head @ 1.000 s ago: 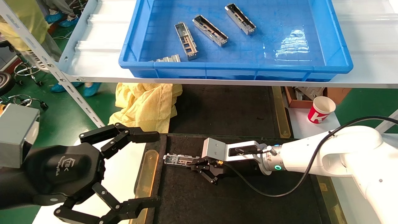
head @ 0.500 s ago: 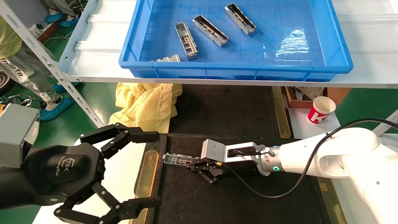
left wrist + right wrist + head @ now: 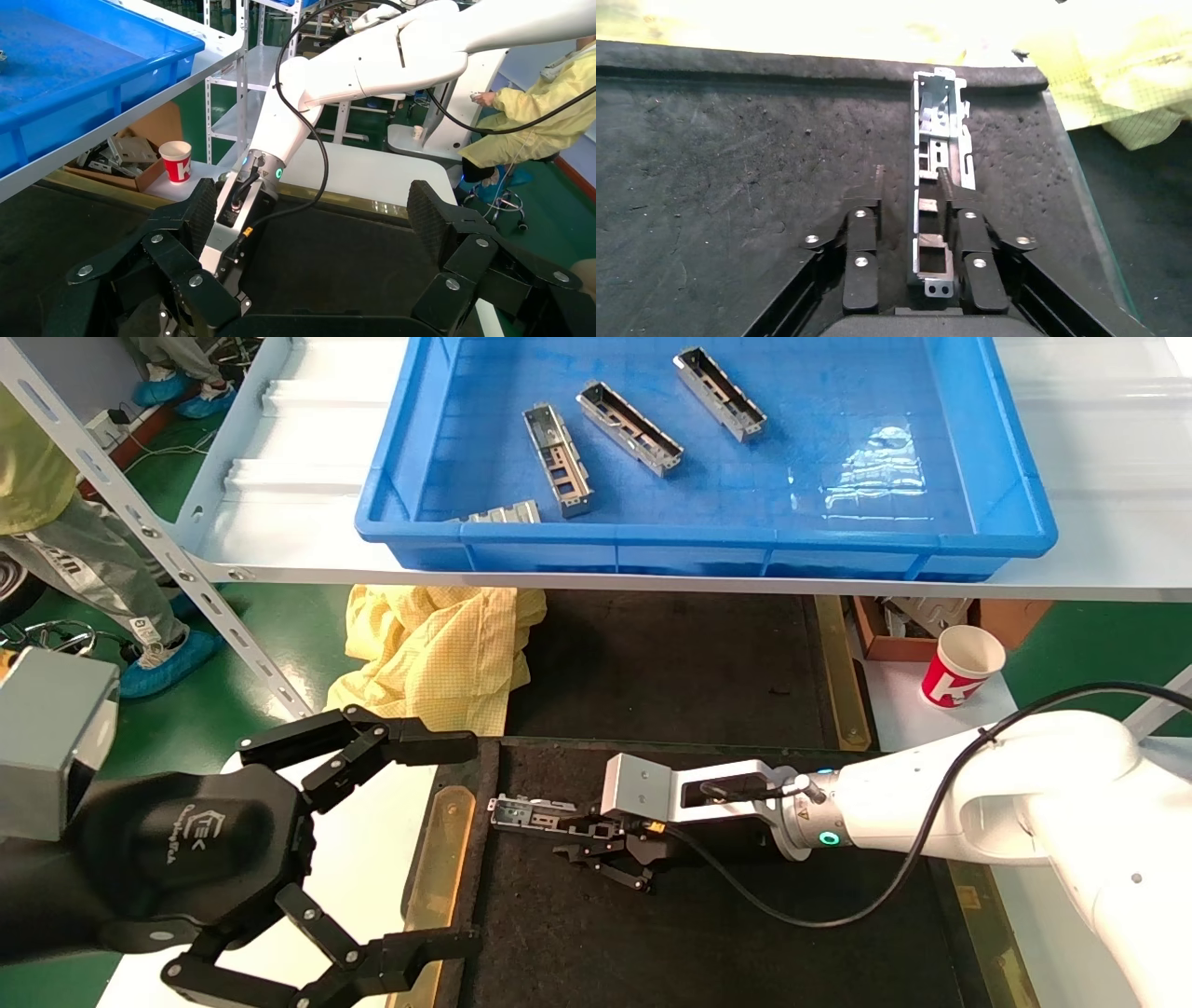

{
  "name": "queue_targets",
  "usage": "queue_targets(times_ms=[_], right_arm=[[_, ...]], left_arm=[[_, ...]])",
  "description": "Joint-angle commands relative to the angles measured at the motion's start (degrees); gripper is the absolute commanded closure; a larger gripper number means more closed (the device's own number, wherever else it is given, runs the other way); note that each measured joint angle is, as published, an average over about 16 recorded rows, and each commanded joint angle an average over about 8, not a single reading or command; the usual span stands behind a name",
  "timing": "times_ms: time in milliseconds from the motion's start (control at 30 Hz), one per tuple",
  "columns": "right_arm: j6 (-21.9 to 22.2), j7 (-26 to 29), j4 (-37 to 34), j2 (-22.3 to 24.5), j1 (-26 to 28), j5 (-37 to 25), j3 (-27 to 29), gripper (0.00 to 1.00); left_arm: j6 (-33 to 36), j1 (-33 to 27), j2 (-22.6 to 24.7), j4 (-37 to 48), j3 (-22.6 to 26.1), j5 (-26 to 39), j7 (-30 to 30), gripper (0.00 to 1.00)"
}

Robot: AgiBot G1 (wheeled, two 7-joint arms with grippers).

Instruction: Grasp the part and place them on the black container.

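The part point(image 3: 531, 814) lies flat on the black container point(image 3: 726, 933) near its left edge; the right wrist view shows it point(image 3: 938, 140) resting on the felt point(image 3: 736, 175). My right gripper point(image 3: 568, 836) sits low over the part's near end with its jaws open. In the right wrist view point(image 3: 909, 170), one finger point(image 3: 945, 184) lies against the part. The other finger point(image 3: 877, 184) stands apart from it. My left gripper point(image 3: 466, 845) hovers wide open and empty at the container's left edge, and it also shows in the left wrist view point(image 3: 313, 210).
A blue bin point(image 3: 708, 537) on the shelf above holds several more metal parts point(image 3: 629, 427). A yellow cloth point(image 3: 438, 649) lies behind the tray's left corner. A red paper cup point(image 3: 962, 665) and a cardboard box point(image 3: 1010, 612) stand at the right. A person stands at the far left.
The part has stayed in place on the tray. The right gripper's fingers have shifted slightly around it. The left arm has not moved. The person at the left has walked.
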Motion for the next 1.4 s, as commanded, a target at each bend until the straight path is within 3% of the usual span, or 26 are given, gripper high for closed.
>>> queue_targets(times_ms=[33, 433, 800, 1400], right_arm=[[-0.3, -0.2, 0.0, 0.1, 0.2, 0.1, -0.1, 0.00], [-7.9, -0.9, -1.5, 1.8, 2.2, 2.4, 1.0, 0.00], [-8.1, -0.5, -0.8, 2.2, 1.9, 2.7, 1.6, 0.00], [-10.0, 10.4, 17.0, 13.1, -6.7, 5.4, 14.0, 0.00]], left_arm=[[0.0, 0.0, 0.0, 0.0, 0.0, 0.0, 0.0, 0.00], [0.0, 0.0, 0.0, 0.0, 0.0, 0.0, 0.0, 0.00], [0.0, 0.0, 0.0, 0.0, 0.0, 0.0, 0.0, 0.00], [0.0, 0.0, 0.0, 0.0, 0.0, 0.0, 0.0, 0.00]])
